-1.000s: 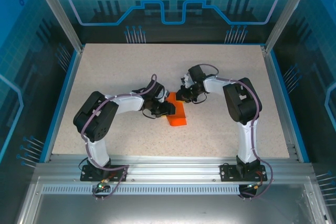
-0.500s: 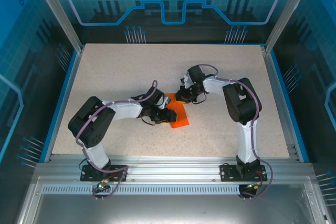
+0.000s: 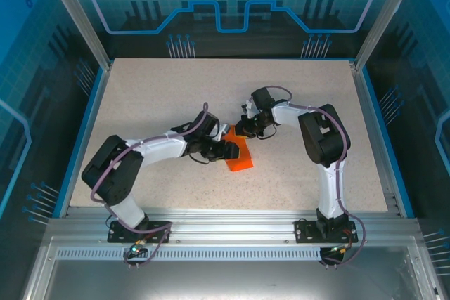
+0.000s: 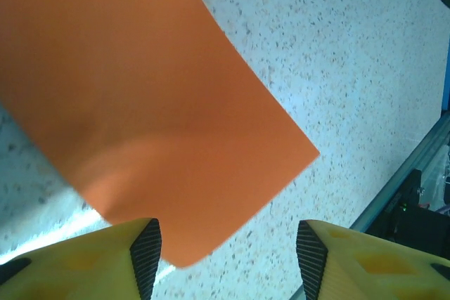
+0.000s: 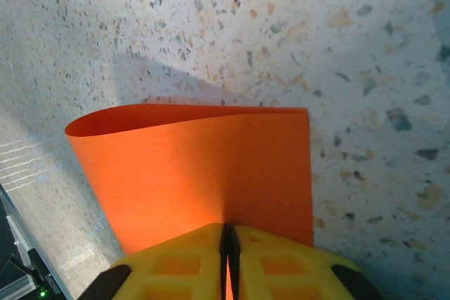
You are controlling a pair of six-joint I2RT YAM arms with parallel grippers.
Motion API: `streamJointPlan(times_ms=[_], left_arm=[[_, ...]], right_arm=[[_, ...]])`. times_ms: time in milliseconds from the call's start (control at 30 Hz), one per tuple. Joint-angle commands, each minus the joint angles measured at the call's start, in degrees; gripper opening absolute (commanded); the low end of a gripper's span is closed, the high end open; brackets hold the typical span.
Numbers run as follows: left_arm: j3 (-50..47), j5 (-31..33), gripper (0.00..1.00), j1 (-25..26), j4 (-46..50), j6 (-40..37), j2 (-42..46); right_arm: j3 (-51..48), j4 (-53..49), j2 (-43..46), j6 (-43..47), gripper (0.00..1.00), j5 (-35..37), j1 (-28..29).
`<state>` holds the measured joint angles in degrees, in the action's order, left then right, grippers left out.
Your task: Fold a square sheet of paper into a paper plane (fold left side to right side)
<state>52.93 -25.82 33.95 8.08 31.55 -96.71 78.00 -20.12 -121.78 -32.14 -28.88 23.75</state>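
Observation:
The orange-red sheet of paper (image 3: pixel 239 157) lies doubled over near the table's middle, its upper layer bowed rather than flat. In the right wrist view the paper (image 5: pixel 204 166) curls at its left side, and my right gripper (image 5: pixel 228 244) is shut on its near edge. My right gripper (image 3: pixel 241 129) sits at the sheet's far end in the top view. My left gripper (image 3: pixel 229 150) is at the sheet's left side. In the left wrist view it (image 4: pixel 228 261) stands open, and the paper (image 4: pixel 140 103) reaches toward the left fingertip without being held.
The speckled table (image 3: pixel 176 96) is bounded by a blue rim (image 3: pixel 83 131) and a metal rail (image 3: pixel 232 219) at the near edge. The rail also shows in the left wrist view at the right (image 4: pixel 408 173).
My left arm has raised its gripper a little at the sheet's left side. The right gripper and the paper's far end have stayed put.

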Motion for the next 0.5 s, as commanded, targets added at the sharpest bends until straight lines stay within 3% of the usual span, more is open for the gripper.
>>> streamJointPlan(times_ms=[0,467], left_arm=[[2.41,-1.04,0.57,-0.14,-0.38,-0.70,-4.08],[-1.42,-3.41,0.56,1.65,-2.91,0.17,-7.45]], right_arm=[[-1.26,-4.49,-2.50,-0.47,0.13,5.60,0.95],[-1.28,-4.78,-2.67,-0.47,0.13,5.95,1.04]])
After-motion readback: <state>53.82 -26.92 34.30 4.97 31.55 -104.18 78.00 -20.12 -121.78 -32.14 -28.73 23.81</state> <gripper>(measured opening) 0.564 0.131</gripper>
